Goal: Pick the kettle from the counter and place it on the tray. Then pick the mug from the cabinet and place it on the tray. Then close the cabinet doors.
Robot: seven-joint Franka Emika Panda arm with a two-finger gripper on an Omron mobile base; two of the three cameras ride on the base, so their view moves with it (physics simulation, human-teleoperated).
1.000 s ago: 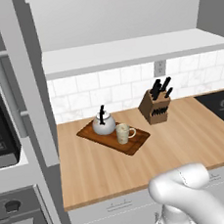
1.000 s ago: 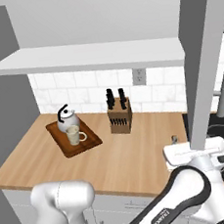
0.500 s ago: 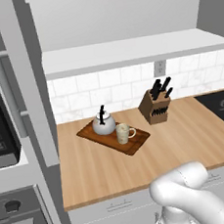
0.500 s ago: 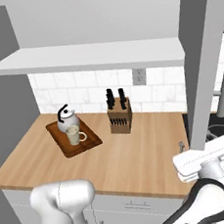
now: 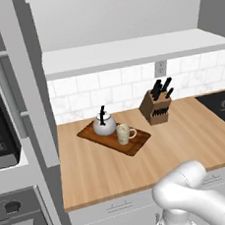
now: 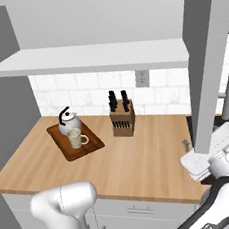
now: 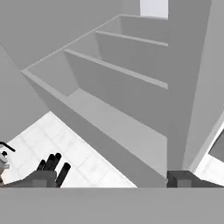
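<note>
Kettle and mug are on the tray; I'm on the cabinet doors now

The kettle (image 5: 104, 126) and mug (image 5: 124, 133) sit on the tray (image 5: 139, 142); next I must swing the open door (image 6: 207, 60) shut. The hand view alone shows the cabinet (image 7: 114, 85) shelves; the jaws are open

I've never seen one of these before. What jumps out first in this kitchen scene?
The dark wooden tray on the tan counter draws the eye: a silver kettle and a speckled mug stand on it side by side. To its right sits a knife block, and in the right base view the robot's white hand is raised beside an open cabinet door.
</note>
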